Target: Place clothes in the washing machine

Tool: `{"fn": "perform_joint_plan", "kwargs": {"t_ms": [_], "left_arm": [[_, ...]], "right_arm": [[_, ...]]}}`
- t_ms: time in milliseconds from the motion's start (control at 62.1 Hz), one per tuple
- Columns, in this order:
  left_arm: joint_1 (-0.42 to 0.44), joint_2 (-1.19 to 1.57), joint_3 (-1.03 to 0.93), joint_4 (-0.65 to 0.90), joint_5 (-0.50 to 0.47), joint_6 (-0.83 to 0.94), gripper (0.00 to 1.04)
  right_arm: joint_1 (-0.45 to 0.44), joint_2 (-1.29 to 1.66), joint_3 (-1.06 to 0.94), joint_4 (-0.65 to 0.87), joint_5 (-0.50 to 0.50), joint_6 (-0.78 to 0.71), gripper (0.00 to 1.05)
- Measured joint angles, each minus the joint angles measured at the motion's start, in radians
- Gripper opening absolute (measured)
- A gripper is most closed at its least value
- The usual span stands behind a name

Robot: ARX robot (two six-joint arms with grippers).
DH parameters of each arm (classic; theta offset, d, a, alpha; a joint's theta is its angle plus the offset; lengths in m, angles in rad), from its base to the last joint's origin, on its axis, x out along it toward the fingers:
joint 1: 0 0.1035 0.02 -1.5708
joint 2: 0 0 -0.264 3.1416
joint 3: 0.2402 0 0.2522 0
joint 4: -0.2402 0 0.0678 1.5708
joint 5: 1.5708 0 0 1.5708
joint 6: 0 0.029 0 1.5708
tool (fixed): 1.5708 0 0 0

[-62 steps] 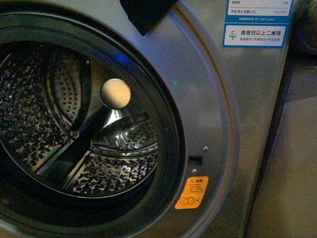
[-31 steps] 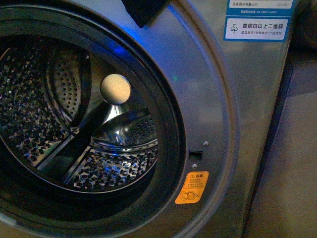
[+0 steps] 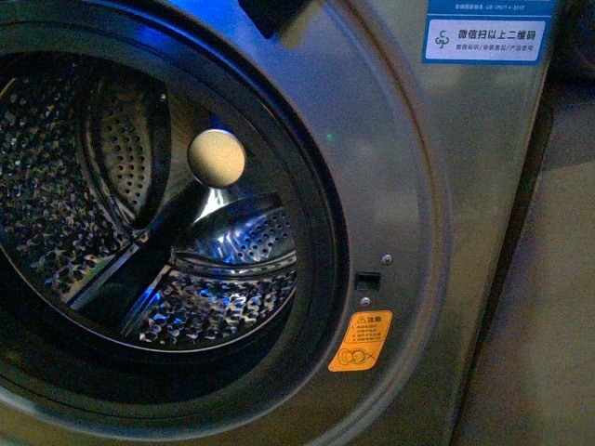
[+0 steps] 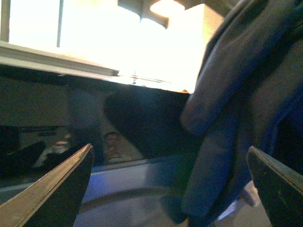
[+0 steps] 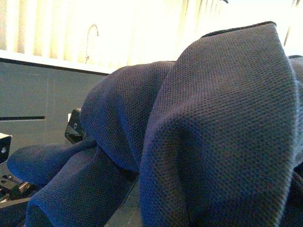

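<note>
The grey washing machine [image 3: 400,186] fills the front view, its porthole open onto the perforated steel drum [image 3: 56,214] with a cream hub [image 3: 217,158]. An orange sticker [image 3: 361,341] sits below the door latch. A corner of the dark navy clothes [image 3: 274,13] hangs at the top edge, above the porthole rim. In the right wrist view the clothes [image 5: 208,132] drape in thick folds over my right gripper, which is shut on them and hidden. In the left wrist view my left gripper [image 4: 170,182] is open and empty, with the clothes [image 4: 236,104] hanging in front of it.
A blue and white label [image 3: 483,37] is on the machine's upper right panel. A dim floor or wall surface [image 3: 548,325] lies right of the machine. Bright windows [image 4: 118,38] show behind the machine's top in both wrist views.
The corner of clothes at the top of the front view has risen and shows less. The view has shifted slightly, and blue light now glints in the drum.
</note>
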Motion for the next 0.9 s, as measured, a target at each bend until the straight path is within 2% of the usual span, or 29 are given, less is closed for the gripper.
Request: {"fn": "perform_joint_plan", "kwargs": {"t_ms": [64,258,483,596,789,902], "left_arm": [[-0.039,0.052,0.044,0.068,0.065,-0.032,0.98],[-0.139,0.162,0.156,0.119,0.167,-0.064,0.98],[-0.240,0.238,0.255,0.034,0.140,0.007,0.98],[-0.278,0.265,0.266,0.077,0.144,-0.003,0.98],[-0.373,0.237,0.223,0.160,0.208,-0.037,0.98],[-0.426,0.207,0.187,0.159,0.210,-0.035,0.98]], "right_arm": [[0.000,0.000,0.000,0.000,0.000,0.000,0.16],[0.000,0.000,0.000,0.000,0.000,-0.001,0.16],[0.000,0.000,0.000,0.000,0.000,-0.001,0.16],[0.000,0.000,0.000,0.000,0.000,-0.001,0.16],[0.000,0.000,0.000,0.000,0.000,-0.001,0.16],[0.000,0.000,0.000,0.000,0.000,-0.001,0.16]]}}
